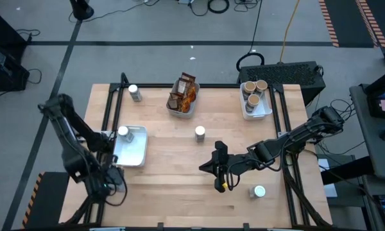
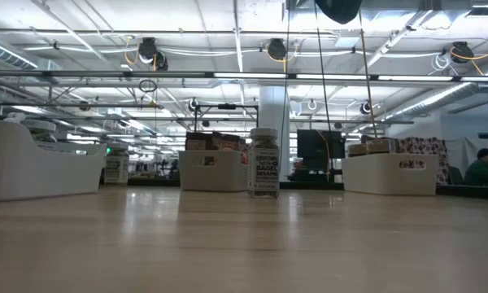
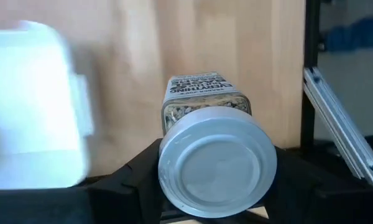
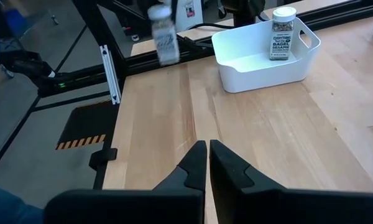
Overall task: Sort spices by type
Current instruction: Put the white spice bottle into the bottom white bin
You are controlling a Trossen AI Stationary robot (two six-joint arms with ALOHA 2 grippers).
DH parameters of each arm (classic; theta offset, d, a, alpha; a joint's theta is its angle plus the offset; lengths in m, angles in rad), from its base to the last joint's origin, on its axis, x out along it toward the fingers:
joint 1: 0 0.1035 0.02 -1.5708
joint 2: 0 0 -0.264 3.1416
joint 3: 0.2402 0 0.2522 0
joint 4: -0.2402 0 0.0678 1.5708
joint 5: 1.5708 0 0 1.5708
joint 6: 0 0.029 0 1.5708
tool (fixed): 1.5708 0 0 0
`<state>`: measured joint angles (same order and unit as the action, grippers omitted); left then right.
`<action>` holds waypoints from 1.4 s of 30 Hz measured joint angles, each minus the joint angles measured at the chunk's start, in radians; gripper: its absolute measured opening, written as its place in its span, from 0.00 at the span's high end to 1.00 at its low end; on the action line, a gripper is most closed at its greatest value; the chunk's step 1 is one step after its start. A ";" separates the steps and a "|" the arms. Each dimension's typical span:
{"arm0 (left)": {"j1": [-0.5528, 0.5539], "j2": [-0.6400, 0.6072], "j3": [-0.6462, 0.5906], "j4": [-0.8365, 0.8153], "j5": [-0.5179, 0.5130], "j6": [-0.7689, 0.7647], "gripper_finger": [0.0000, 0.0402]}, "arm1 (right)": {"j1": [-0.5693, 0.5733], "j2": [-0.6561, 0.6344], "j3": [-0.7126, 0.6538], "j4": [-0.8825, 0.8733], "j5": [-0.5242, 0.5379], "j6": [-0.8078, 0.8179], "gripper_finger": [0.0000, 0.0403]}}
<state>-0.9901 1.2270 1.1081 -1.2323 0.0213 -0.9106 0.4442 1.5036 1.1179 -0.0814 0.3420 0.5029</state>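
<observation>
A white-capped spice jar (image 3: 206, 102) sits between the fingers of my left gripper (image 1: 110, 174), near the table's left near corner; the right wrist view shows this jar (image 4: 163, 37) in the air. A second jar (image 1: 122, 133) stands in the white tray (image 1: 136, 153) beside it. Other jars stand on the table at the far left (image 1: 135, 93), in the middle (image 1: 199, 133) and at the near right (image 1: 259, 191). My right gripper (image 4: 207, 155) hangs shut over the table's near middle, holding nothing. My left gripper holds the jar by its upper end, just under the white cap (image 3: 217, 163), pinched between the two fingers (image 3: 137, 177). The fingers come from above, pointing down, and the cap hides the exact place of contact. The jar hangs roughly upright, lifted clear of the table.
A white bin of dark and orange packets (image 1: 183, 96) stands at the far middle, and a white bin of tan-topped tubs (image 1: 255, 96) at the far right. Black rails (image 1: 109, 109) run along both table sides. Bare wood lies between the two arms.
</observation>
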 joint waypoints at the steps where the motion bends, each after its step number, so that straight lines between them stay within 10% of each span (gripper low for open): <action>1: 0.013 -0.015 0.019 -0.031 -0.017 0.000 0.49 | 0.000 0.000 0.000 0.000 0.000 -0.005 1.00; 17: 0.332 -0.115 0.112 -0.327 -0.231 0.382 0.49 | 0.000 0.000 0.000 0.001 -0.003 -0.017 1.00; 42: 0.909 -0.108 -0.001 -0.226 -0.145 1.010 0.49 | 0.042 0.000 0.000 0.003 0.002 0.077 1.00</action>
<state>-0.0814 1.1187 1.1073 -1.4584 -0.1241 0.0993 0.4866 1.5036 1.1175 -0.0788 0.3439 0.5797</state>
